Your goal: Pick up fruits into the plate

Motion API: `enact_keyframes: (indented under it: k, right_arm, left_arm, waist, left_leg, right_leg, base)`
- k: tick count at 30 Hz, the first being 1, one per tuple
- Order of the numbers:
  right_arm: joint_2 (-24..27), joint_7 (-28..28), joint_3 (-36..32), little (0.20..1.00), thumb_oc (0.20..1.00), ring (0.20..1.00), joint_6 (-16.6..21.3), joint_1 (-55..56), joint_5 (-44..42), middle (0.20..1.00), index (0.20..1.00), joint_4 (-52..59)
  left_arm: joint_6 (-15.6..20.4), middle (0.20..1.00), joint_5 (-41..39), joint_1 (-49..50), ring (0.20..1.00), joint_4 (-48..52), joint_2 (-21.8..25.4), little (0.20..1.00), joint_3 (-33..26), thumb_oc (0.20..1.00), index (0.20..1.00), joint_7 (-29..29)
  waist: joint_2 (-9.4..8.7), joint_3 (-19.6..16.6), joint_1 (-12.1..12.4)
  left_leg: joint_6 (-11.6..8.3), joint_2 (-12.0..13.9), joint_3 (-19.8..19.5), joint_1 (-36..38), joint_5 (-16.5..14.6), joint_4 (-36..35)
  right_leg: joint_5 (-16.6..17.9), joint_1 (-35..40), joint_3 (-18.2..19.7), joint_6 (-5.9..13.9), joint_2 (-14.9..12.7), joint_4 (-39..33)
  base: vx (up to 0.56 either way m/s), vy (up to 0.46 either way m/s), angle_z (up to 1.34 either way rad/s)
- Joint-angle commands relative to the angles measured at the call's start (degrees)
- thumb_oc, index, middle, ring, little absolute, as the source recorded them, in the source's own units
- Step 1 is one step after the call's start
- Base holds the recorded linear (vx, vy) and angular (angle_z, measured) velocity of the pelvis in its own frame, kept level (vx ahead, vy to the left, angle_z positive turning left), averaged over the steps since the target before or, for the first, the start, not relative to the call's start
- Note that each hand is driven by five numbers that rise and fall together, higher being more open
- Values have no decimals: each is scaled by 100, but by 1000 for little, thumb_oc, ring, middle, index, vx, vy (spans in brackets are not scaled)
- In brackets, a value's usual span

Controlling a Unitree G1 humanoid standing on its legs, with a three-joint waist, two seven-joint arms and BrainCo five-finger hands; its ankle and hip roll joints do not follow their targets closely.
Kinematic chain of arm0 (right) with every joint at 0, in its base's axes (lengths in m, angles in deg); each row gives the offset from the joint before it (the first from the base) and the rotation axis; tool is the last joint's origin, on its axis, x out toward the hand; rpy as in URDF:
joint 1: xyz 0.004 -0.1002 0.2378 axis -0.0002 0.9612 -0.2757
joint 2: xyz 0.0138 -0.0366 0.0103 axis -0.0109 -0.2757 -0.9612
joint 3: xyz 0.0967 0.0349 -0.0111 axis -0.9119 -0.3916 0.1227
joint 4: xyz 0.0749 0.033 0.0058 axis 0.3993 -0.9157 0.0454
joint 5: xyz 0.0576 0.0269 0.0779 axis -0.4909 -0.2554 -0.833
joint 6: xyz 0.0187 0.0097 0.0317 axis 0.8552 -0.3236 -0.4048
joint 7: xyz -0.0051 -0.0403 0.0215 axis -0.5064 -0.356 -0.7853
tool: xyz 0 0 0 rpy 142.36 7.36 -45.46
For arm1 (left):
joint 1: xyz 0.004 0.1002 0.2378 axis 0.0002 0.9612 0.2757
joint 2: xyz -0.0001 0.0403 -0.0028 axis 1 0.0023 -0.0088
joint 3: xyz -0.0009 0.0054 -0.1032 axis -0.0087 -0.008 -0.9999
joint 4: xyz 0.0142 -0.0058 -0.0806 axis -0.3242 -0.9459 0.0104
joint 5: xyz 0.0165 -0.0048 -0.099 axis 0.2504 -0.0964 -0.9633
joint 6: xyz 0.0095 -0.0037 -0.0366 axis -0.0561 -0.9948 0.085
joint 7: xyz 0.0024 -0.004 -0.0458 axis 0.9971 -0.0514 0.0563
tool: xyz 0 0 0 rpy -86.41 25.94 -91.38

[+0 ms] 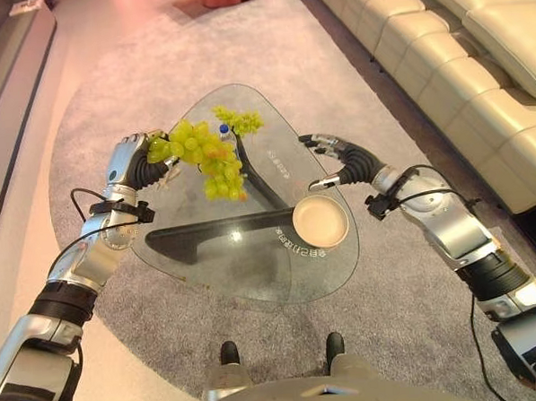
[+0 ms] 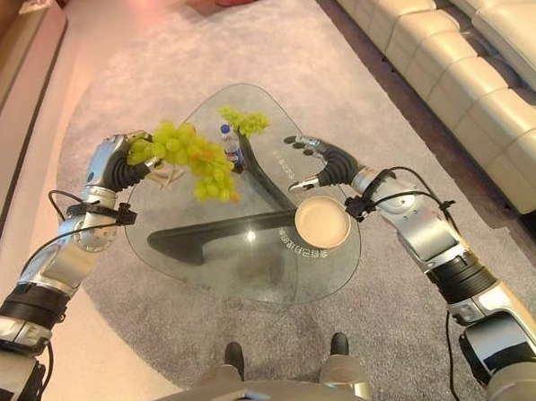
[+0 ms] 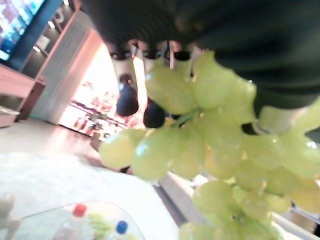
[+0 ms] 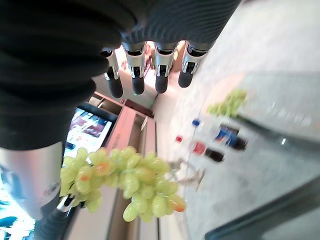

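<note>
- The large bunch of green grapes (image 1: 204,154), with a few orange-tinged berries low in the cluster, is held in the air by the left hand (image 1: 138,160); the fingers are curled round its upper end, presumably so that the rest can hang free and not be crushed.
- The bunch is seen lifted clear of the rounded triangular glass table (image 1: 209,284), over the table's ten o'clock side; it is judged to be mid-carry, not yet released.
- The round beige plate (image 1: 320,221) is set on the glass toward four o'clock of the table's centre, well apart from the hanging bunch, so bringing the right hand and the bunch together is what the next move would call for.
- The right hand (image 1: 333,160) is just beyond the plate at its twelve o'clock, fingers straight and relaxed, thumb apart, nothing in it; it is probably moving in toward the bunch to take hold of it.
- A smaller sprig of green grapes (image 1: 240,121) is left lying on the glass near the far edge, at twelve o'clock, still to be gathered.
- A small clear bottle with a blue cap (image 1: 226,136) is stood upright just beside that sprig, close behind the hanging bunch, and could be knocked by a low swing.
</note>
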Motion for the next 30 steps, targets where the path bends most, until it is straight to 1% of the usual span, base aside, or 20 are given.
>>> enact_keyframes:
  k: [1,5,8,13,15,16,18,22,26,30]
  right_arm:
    - [-186,138,298,1000,1000,1000,-207,-158,-840,1000,1000,297]
    - [-454,139,477,1000,1000,1000,-407,-182,-1234,1000,1000,390]
    - [-694,-19,654,1000,1000,1000,-486,-254,-1366,1000,1000,489]
    - [-903,-250,754,1000,1000,1000,-603,-347,-1594,1000,1000,724]
    - [-974,-328,770,1000,1000,1000,-369,-399,-1484,1000,1000,812]
    - [-987,-345,773,1000,1000,1000,-338,-418,-1488,1000,1000,836]
    - [-1097,-487,793,1000,1000,1000,-360,-501,-1729,1000,1000,949]
    - [-1247,-599,822,1000,1000,1000,-360,-523,-1882,1000,1000,1083]
    - [-1367,-771,869,1000,1000,1000,-238,-445,-1940,1000,1000,1247]
    - [-1357,-987,836,1000,1000,1000,-92,-394,-1892,1000,1000,1398]
  left_arm:
    - [398,200,123,-104,200,262,45,200,46,200,200,67]
    - [480,200,124,-91,200,407,12,200,93,200,200,60]
    - [498,200,155,-90,200,553,-62,200,142,200,200,26]
    - [513,200,177,-120,200,762,-115,200,207,200,200,-58]
    - [508,200,224,-144,200,843,-144,200,251,200,200,-97]
    - [510,200,254,-144,200,857,-157,200,255,200,200,-96]
    - [481,200,362,-190,200,935,-204,200,336,200,200,-103]
    - [475,200,573,-192,200,1103,-241,200,381,200,200,-109]
    - [435,200,630,-151,200,1299,-187,200,394,200,200,-147]
    - [342,200,647,-56,200,1517,-172,200,337,200,200,-274]
  waist:
    - [-112,-470,41]
    - [-114,-492,54]
    - [-109,-504,70]
    - [-105,-507,77]
    - [-99,-501,82]
    - [-97,-500,83]
    - [-82,-492,85]
    - [-63,-478,100]
    - [-30,-484,116]
    - [-22,-495,132]
  left_leg:
    - [175,-303,-9,-241,-941,530]
    - [168,-270,27,-185,-942,510]
    - [162,-250,48,-141,-943,492]
    - [165,-234,62,-124,-961,501]
    - [174,-235,63,-120,-972,502]
    - [176,-236,62,-117,-974,499]
    - [173,-232,59,-112,-986,491]
    - [177,-237,44,-120,-999,490]
    - [162,-229,65,-106,-984,448]
    - [160,-229,73,-125,-980,449]
  right_leg:
    - [-686,64,-382,17,-26,516]
    - [-672,110,-384,30,-35,480]
    - [-656,151,-378,42,-43,433]
    - [-649,154,-350,61,-59,420]
    - [-644,155,-338,68,-67,410]
    - [-643,155,-332,69,-65,406]
    - [-633,150,-327,86,-84,391]
    - [-626,148,-308,98,-100,364]
    - [-575,163,-359,138,-150,298]
    - [-538,142,-374,167,-182,271]
  base:
    - [0,0,0]
    - [-5,-16,-3]
    - [0,0,0]
    - [0,0,0]
    - [0,0,0]
    - [0,0,0]
    - [0,0,0]
    - [0,0,0]
    - [0,0,0]
    - [0,0,0]
